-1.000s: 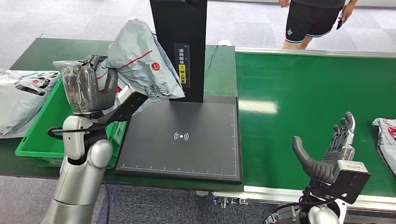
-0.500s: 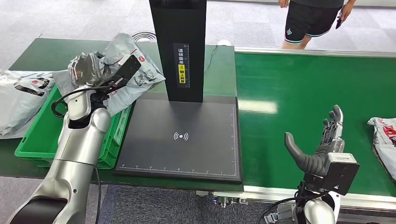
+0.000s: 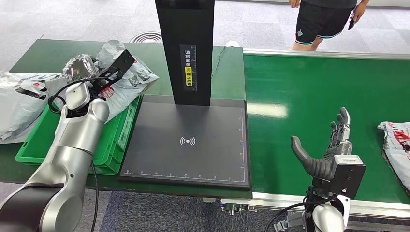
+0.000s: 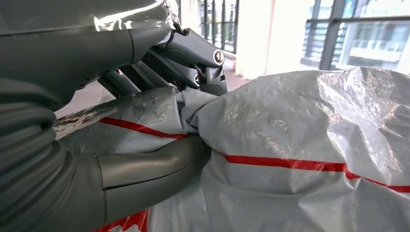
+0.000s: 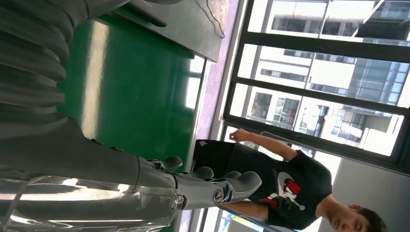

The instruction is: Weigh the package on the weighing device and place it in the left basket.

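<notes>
So at this point my left hand (image 3: 80, 67) had the grey package (image 3: 126, 79) bunched up tight between thumb and fingers (image 4: 193, 53), you could see the plastic with its red stripe crumpled in the grip on the wrist cam. The package was up in the air over the far end of the green basket (image 3: 34, 145), which sat on the dark green table (image 3: 29, 58) just left of the weighing device (image 3: 188, 140). The black scale plate had nothing on it, with its tall black post (image 3: 186, 48) standing at the back edge.

My right hand (image 3: 329, 150) was hanging over the bright green conveyor belt (image 3: 314, 96), fingers spread, thumb out, holding nothing. Another grey parcel (image 3: 396, 150) lay at the belt's right edge, and more grey bags (image 3: 21, 106) were piled left of the basket.

Room-wise: grey carpet-tile floor (image 3: 72, 19), big windows in the right wrist view, and a person in black shorts (image 3: 324, 21) standing behind the belt.
</notes>
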Robot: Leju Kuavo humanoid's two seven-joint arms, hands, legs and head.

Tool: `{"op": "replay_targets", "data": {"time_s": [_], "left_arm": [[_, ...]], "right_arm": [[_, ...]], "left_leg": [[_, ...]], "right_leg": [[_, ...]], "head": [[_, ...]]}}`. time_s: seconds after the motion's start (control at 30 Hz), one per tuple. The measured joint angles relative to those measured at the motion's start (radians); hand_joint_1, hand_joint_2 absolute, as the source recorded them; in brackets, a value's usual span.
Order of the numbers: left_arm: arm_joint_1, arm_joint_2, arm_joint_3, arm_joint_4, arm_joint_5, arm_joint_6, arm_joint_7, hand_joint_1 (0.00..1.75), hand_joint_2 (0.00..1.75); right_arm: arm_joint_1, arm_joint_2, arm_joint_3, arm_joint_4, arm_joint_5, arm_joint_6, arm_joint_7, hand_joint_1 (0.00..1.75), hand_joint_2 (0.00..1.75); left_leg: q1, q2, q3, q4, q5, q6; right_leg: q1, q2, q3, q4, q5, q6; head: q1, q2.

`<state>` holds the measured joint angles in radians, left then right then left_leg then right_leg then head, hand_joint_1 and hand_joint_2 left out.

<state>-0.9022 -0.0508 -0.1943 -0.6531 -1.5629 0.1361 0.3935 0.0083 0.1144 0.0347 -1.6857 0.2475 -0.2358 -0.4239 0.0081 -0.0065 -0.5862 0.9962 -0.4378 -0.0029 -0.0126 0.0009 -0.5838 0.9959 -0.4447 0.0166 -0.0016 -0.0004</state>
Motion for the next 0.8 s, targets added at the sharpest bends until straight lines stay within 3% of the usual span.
{"op": "replay_targets", "data": {"time_s": [0.1,0.23,0.4,0.8], "left_arm": [[-0.006,0.007,0.007,0.009,0.0,-0.009,0.008,1.75,1.75],[-0.063,0.07,0.068,0.102,0.0,-0.08,0.036,1.75,1.75],[-0.077,0.107,0.114,0.173,-0.001,-0.143,0.053,1.75,1.75],[-0.077,0.135,0.174,0.261,0.0,-0.216,0.079,1.75,1.75]], "right_arm": [[0.002,0.0,0.0,0.0,0.001,0.0,0.001,0.0,1.75],[0.014,0.0,-0.001,0.0,0.012,0.012,0.006,0.0,1.75],[0.005,0.001,-0.002,0.001,0.018,0.023,0.015,0.0,1.75],[0.001,0.008,-0.002,0.004,0.021,0.023,0.023,0.0,1.75]], "left_leg": [[0.0,0.0,0.0,0.0,0.0,0.0],[0.0,0.001,0.0,0.0,0.0,0.0],[0.001,0.0,0.0,0.0,0.001,-0.001],[0.001,0.0,-0.001,0.0,0.001,-0.001]], "right_leg": [[0.0,0.0,0.0,0.0,0.0,0.0],[0.001,0.002,-0.001,0.0,0.0,0.0],[0.001,0.0,0.0,0.001,0.0,0.0],[0.0,0.0,-0.001,0.001,0.0,0.0]], "head": [[0.0,0.0],[-0.001,0.0],[-0.001,0.0],[-0.001,0.0]]}}
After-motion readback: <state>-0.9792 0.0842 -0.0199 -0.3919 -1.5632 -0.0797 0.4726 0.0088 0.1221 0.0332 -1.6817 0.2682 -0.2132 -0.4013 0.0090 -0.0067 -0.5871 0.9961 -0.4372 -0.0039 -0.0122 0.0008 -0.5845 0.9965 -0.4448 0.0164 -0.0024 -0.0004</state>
